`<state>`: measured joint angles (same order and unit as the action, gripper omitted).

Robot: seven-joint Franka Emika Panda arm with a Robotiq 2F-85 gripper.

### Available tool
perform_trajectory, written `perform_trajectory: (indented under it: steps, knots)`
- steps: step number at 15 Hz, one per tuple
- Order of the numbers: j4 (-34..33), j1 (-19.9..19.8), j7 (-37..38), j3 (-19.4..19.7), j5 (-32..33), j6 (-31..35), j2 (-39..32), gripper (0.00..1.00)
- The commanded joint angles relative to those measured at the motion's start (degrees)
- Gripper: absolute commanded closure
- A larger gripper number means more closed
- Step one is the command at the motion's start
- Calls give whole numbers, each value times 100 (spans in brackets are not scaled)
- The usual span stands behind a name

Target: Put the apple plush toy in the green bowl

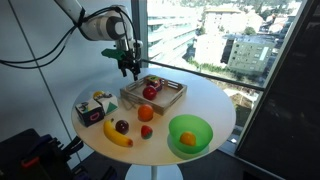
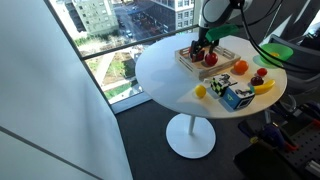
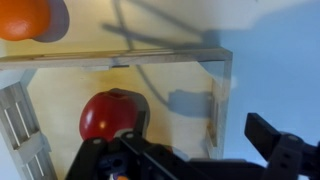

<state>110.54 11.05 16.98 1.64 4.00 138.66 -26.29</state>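
Observation:
The apple plush toy (image 1: 150, 92) is small, round and bright red, and it lies inside a wooden tray (image 1: 168, 98) on the round white table. It also shows in the other exterior view (image 2: 211, 58) and in the wrist view (image 3: 108, 115). My gripper (image 1: 128, 68) hovers just above the tray's far end, open and empty, also seen in an exterior view (image 2: 200, 45). In the wrist view my gripper (image 3: 190, 152) has its fingers spread, with the apple beside one finger. The green bowl (image 1: 198, 124) stands at the table's near side, apart from the tray, and it holds a small orange item. Its rim also shows in an exterior view (image 2: 280, 50).
An orange-red fruit (image 1: 146, 113), a small red item (image 1: 146, 131), a dark plum (image 1: 122, 127), a banana (image 1: 117, 136) and a patterned box (image 1: 95, 108) lie on the table. A window wall runs behind. The tray's wooden rim (image 3: 215, 90) stands next to the apple.

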Motion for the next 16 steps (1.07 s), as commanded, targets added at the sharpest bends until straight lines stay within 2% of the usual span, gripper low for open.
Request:
perform_trajectory:
  steps: [1,16]
  knots:
    - [38,-64,-35,-121,-53,-344,307,0]
    - [466,-177,-152,-379,-136,-1462,1500,0]
